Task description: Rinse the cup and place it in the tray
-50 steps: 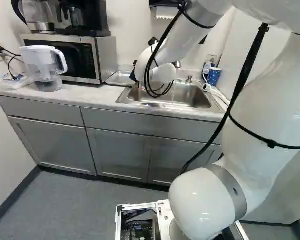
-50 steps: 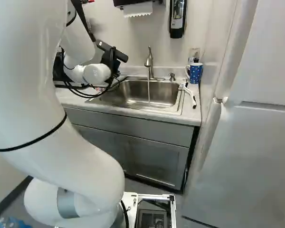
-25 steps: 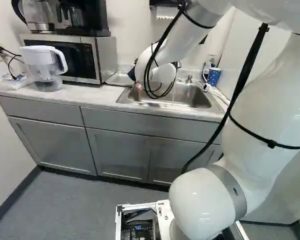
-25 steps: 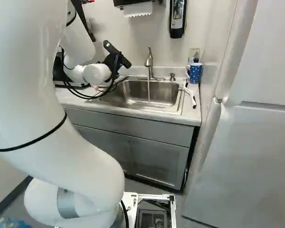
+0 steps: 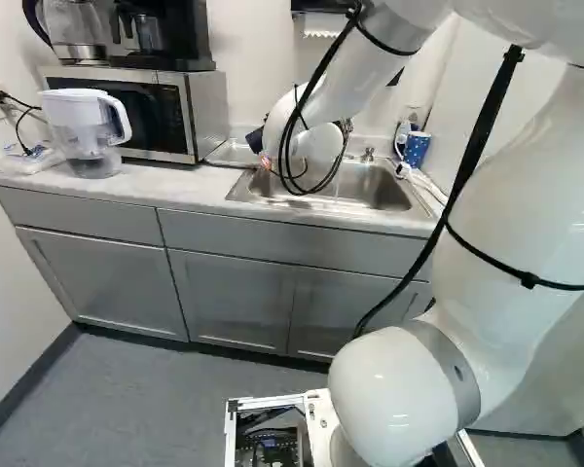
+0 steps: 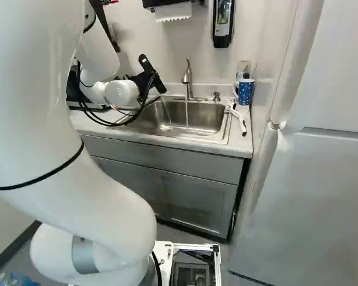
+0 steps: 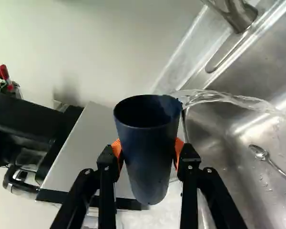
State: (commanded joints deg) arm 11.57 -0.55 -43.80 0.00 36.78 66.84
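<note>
Pinching the dark-blue tapered cup (image 7: 150,160) in our black orange-padded claw (image 7: 148,151), we could splash clear water (image 7: 233,99) past the steel sink (image 7: 205,152) beside it by swinging away mid-pour.

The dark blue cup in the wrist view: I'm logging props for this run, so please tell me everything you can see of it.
The dark blue, tapering cup looks smooth and dull, with a round open mouth, a dark inside, a narrower base and no visible handle; its material I cannot tell. It is held clear of the stainless-steel sink, between the orange pads of the black two-finger gripper, which press its opposite sides. It is tipped, and clear water pours from its rim into the sink.
</note>
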